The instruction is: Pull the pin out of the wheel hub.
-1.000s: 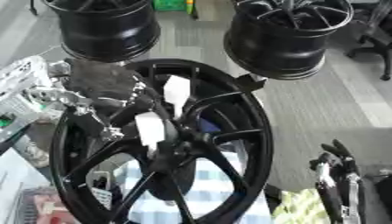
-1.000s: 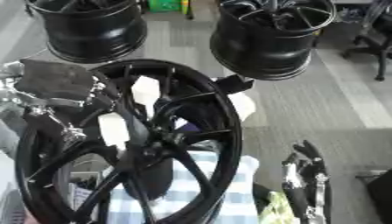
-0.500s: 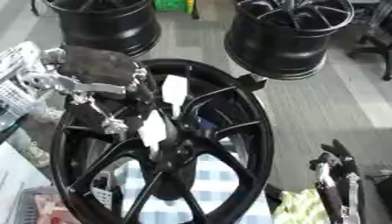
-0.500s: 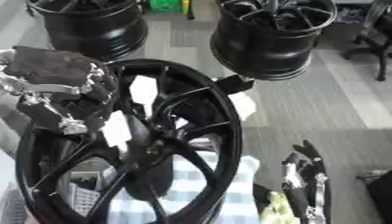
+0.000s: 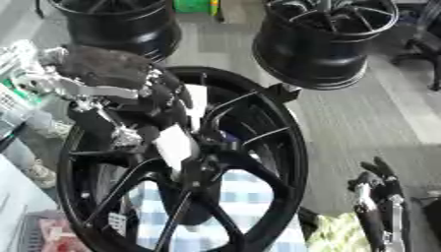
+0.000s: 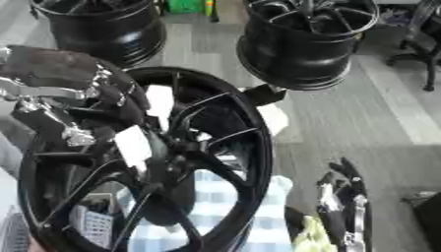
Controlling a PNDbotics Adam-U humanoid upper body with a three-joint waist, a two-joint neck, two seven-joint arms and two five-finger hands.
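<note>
A large black wheel (image 5: 185,162) lies flat, face up, at the centre, over a blue checked cloth (image 5: 245,194) on the tabletop. The left hand (image 5: 112,93) reaches in from about 10 o'clock, over the upper left of the rim; whether its fingers are apart or clamped I cannot tell. Just below it, near the hub (image 5: 200,167), sits a white oblong piece (image 5: 175,143), perhaps the pin. The right hand (image 5: 377,206) rests idle at 5 o'clock, fingers relaxed and pointing up. Two more black wheels (image 5: 326,39) are raised above the floor at 12 o'clock.
</note>
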